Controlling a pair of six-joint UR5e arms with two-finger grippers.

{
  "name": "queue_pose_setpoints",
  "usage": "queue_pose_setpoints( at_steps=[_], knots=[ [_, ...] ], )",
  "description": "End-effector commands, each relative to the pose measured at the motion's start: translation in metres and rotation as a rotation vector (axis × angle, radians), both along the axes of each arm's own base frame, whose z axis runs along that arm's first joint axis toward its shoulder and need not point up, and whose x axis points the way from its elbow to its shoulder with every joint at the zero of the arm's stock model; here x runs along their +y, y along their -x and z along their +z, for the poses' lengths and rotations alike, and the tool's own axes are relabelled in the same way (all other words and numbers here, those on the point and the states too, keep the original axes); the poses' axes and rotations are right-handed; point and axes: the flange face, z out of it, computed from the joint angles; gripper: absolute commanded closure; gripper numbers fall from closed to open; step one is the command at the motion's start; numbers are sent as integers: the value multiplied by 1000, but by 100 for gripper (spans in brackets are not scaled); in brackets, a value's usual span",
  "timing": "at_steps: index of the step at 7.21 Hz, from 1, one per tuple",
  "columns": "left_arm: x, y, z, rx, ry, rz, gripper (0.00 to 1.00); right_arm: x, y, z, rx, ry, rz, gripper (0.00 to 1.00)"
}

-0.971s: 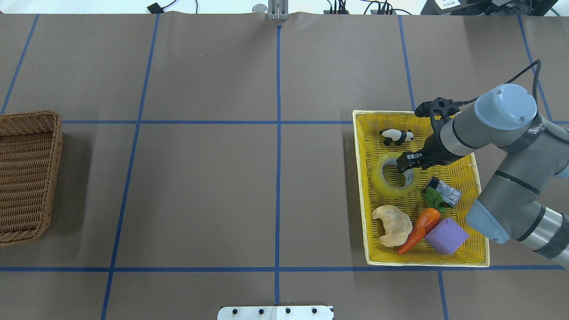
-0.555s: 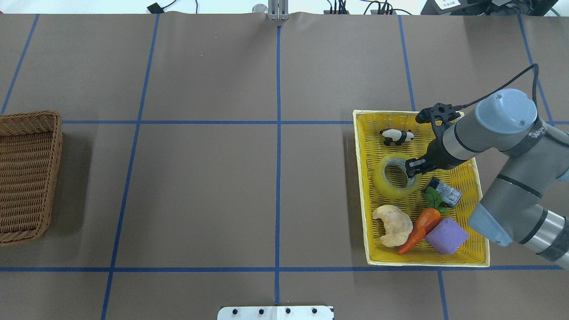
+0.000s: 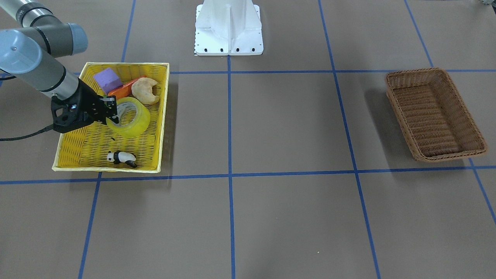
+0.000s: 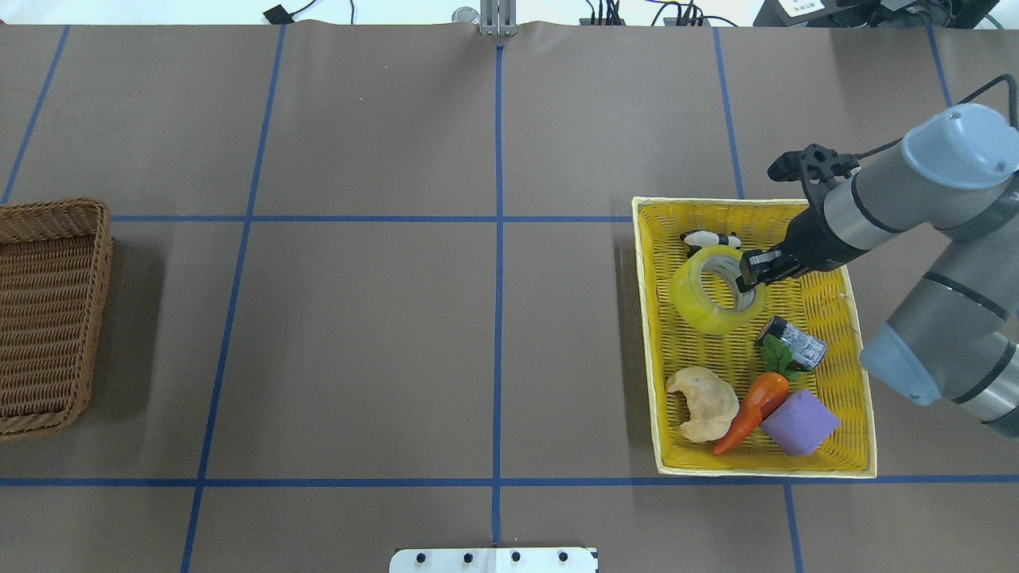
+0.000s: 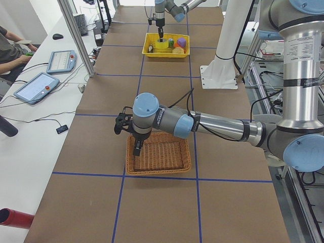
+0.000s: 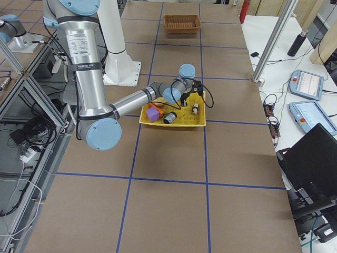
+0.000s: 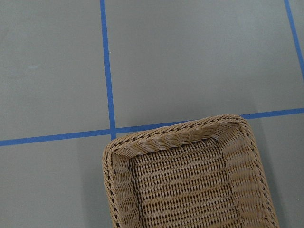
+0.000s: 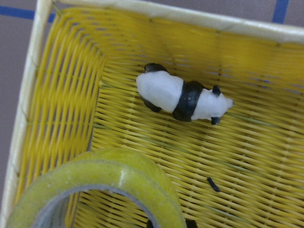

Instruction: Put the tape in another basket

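Note:
The yellow tape (image 4: 715, 291) hangs tilted a little above the floor of the yellow tray-basket (image 4: 764, 471). My right gripper (image 4: 751, 271) is shut on its wall, one finger inside the core. The front view shows the same grip (image 3: 111, 111) on the tape (image 3: 131, 118). The right wrist view shows the roll's rim (image 8: 118, 175) close up. The brown wicker basket (image 4: 48, 318) sits empty at the table's far left, at the right in the front view (image 3: 434, 114). My left gripper (image 5: 136, 148) hovers over the basket's near end; I cannot tell whether it is open.
The yellow tray also holds a toy panda (image 4: 711, 238), a croissant (image 4: 703, 403), a carrot (image 4: 752, 410), a purple block (image 4: 799, 422) and a small grey cylinder (image 4: 796, 342). The left wrist view shows the brown basket's rim (image 7: 175, 135) below.
My right gripper closed on the tape's wall and lifted it. The roll tilted and moved toward the tray's far end, now covering part of the panda.

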Motion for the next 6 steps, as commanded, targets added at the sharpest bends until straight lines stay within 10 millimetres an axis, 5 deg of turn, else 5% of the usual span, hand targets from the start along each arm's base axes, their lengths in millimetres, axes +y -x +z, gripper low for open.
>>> queue_pose_setpoints(
  at_steps=[1, 3, 6],
  knots=[
    [6, -10, -17, 175, -4, 66, 2, -13, 11, -67, -109, 119, 49, 100],
    [8, -15, -27, 279, -14, 106, 2, 7, 45, -147, -236, 177, 19, 100],
    [6, -19, -38, 379, 96, 80, 2, 61, 70, -177, -480, 181, -47, 100]
  ],
)
